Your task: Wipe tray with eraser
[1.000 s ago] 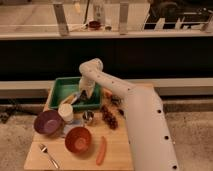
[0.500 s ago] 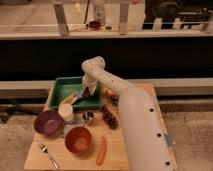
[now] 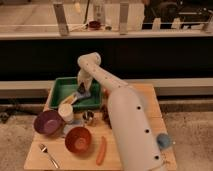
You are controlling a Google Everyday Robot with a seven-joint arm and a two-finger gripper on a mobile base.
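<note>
The gripper (image 3: 82, 89) reaches down into the tray (image 3: 62, 86) at the table's (image 3: 150, 107) back left corner; its jaws pinch the eraser (image 3: 85, 94), which rests on the tray floor near the middle. A tan stick (image 3: 70, 99) lies just beside it.

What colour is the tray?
The tray is green, in the camera view; the gripper hangs low over it.

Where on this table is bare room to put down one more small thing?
Bare wood: the table at its back right corner, right of the arm. Also the green tray at its back left, away from the gripper at the eraser. Crowded: the front, among purple bowl, cup, orange bowl and fork.
</note>
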